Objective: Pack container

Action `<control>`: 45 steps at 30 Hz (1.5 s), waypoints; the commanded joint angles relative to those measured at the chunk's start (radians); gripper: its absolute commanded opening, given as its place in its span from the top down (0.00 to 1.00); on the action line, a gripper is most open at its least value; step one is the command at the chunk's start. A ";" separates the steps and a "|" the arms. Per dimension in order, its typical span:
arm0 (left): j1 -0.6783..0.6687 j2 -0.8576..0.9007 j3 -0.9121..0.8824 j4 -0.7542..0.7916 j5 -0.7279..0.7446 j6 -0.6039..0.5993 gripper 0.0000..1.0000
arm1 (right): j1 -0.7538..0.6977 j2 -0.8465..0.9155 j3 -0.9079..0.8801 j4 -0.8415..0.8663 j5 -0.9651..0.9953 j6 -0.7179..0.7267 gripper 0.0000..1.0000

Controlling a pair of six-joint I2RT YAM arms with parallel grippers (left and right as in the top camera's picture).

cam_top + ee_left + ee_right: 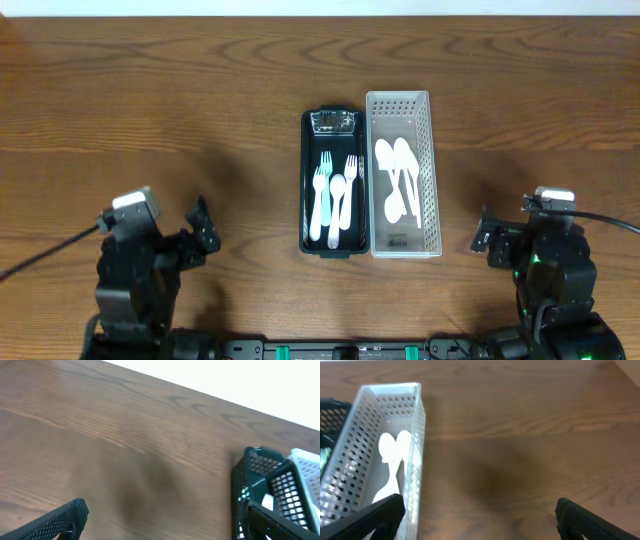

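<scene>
**Entry: table (150,100), 2 baskets, 2 arms**

1. Dark basket (311,180), table centre, long side running away from the robot. We count 4 pieces of pale cutlery inside: 3 forks (322,190) for certain; the other piece has a rounded head and may be a spoon.
2. White basket (432,170), touching the dark basket's right wall. It holds white spoons (397,165), overlapping.
3. Left gripper (200,232), near the front edge, well apart from both baskets. Fingers spread wide, grasping nothing.
4. Right gripper (487,238), just right of the white basket's near end. Fingers likewise spread, nothing between them.

**Step in hand.** We see no cutlery outside the baskets and both arms stand clear. We judge the packing either complete or paused between pieces, and cannot tell which.

**Next move, if any.** An arm must reach to the centre, descend into a narrow basket and pinch a thin, flat handle lying among others.

**Hidden or unclear.**
- Clear object (333,121) at the dark basket's far end: we cannot identify it.
- Spoon count: overlap prevents it.
- Left wrist view cuts off most of the dark basket; right wrist view shows only part of the white one.
</scene>
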 commanded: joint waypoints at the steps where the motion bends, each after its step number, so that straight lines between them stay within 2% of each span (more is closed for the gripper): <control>1: -0.003 -0.042 -0.029 -0.040 -0.056 -0.013 0.02 | 0.006 -0.003 -0.010 -0.023 0.025 0.014 0.01; 11: -0.003 -0.033 -0.029 -0.202 -0.056 -0.013 0.02 | 0.006 -0.002 -0.010 -0.113 0.024 0.014 0.01; 22: -0.003 -0.033 -0.029 -0.220 -0.056 -0.013 0.02 | 0.004 -0.023 -0.010 -0.148 0.026 0.011 0.01; 25: -0.003 -0.033 -0.029 -0.220 -0.056 -0.013 0.02 | -0.032 -0.098 -0.014 -0.150 -0.066 0.013 0.01; 30: -0.003 -0.033 -0.029 -0.220 -0.056 -0.013 0.02 | -0.081 -0.314 -0.074 -0.132 -0.175 -0.063 0.01; 35: -0.003 -0.033 -0.029 -0.220 -0.056 -0.013 0.02 | -0.141 -0.480 -0.243 -0.007 -0.259 -0.069 0.01; 45: -0.003 -0.033 -0.029 -0.220 -0.056 -0.013 0.02 | -0.147 -0.478 -0.521 0.552 -0.288 -0.112 0.01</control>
